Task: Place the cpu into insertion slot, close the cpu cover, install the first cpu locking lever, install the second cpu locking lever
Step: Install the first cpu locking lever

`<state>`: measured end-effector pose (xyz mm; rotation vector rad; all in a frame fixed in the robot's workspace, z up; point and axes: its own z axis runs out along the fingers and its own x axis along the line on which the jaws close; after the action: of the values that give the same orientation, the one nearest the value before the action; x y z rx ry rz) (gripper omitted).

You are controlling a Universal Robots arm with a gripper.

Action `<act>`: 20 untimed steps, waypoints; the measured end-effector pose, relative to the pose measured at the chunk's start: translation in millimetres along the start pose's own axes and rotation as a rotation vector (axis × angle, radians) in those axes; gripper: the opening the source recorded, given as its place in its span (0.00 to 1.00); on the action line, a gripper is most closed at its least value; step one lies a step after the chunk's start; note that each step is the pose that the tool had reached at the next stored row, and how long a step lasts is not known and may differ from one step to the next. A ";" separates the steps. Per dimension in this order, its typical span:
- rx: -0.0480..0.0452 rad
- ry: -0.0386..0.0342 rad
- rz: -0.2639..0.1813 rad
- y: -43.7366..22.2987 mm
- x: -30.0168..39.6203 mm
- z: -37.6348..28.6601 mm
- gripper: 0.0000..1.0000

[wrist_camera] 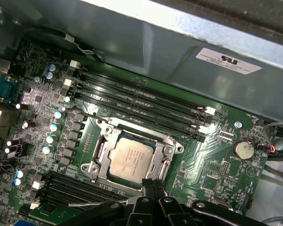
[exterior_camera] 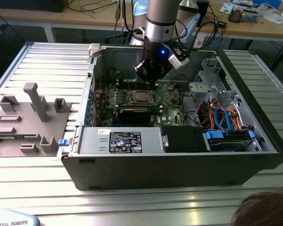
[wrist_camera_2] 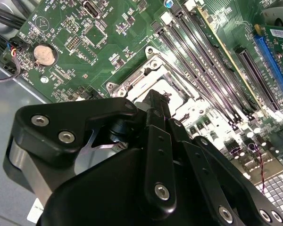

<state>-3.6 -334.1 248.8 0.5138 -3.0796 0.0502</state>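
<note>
Gripper (exterior_camera: 153, 80) of the arm hangs inside the open computer case (exterior_camera: 254, 141) in the exterior view, just above the insertion slot (exterior_camera: 142, 97) on the green motherboard (exterior_camera: 172, 106); whether its fingers are apart or together cannot be told there.

Seen in the second wrist view, the black gripper (wrist_camera_2: 153, 101) has its fingertips drawn close together, nothing visible between them, right over the insertion slot (wrist_camera_2: 155, 77); a coin battery (wrist_camera_2: 43, 54) lies well apart from the socket.

Within the first wrist view, the cpu (wrist_camera: 131, 159) sits in the insertion slot, the cpu cover (wrist_camera: 134, 137) framing it, memory slots (wrist_camera: 141, 101) beside it.
</note>
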 end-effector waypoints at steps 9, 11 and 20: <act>0.0002 -0.0004 -0.010 0.0 0.0 0.0 0.11; 0.0003 -0.0004 -0.013 0.0 0.0 0.0 0.11; 0.0006 -0.0007 -0.023 0.0 0.0 0.0 0.11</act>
<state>-3.5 -334.1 248.8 0.5495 -3.0739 0.0506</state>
